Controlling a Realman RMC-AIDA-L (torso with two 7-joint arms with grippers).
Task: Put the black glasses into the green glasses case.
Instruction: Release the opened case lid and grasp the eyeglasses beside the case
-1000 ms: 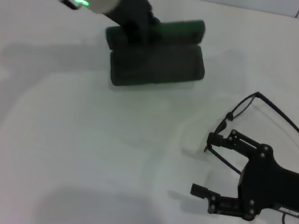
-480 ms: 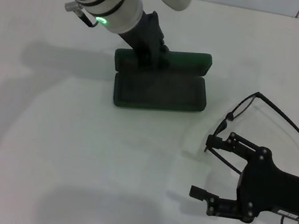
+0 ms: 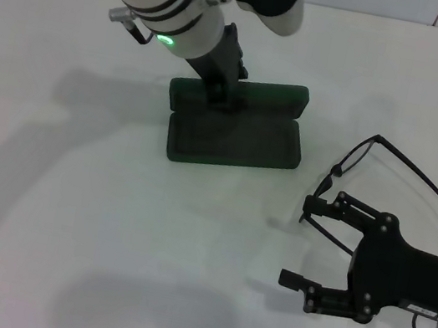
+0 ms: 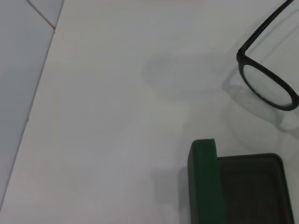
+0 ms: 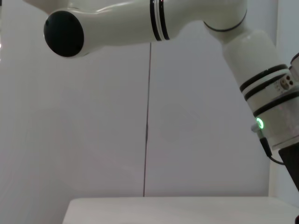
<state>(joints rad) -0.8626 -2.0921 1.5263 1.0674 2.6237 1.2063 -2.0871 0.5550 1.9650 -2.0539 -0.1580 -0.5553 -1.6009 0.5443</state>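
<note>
My left claw (image 3: 220, 88) is covering the open green glasses case's (image 3: 236, 137) hinge, grip unreadable; my right claw (image 3: 300, 242) is hanging released beside the black glasses (image 3: 387, 172).

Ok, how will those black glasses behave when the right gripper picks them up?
The black glasses look thin-framed, so probably light and somewhat springy. Their temples are unfolded, so they may swing or snag. The open right gripper sits beside them; a gentle grip seems wise, since the lenses look fragile.

The green glasses case (image 3: 236, 131) is lying open on the surface (image 3: 104, 237), left of the black glasses (image 3: 386, 181).
</note>
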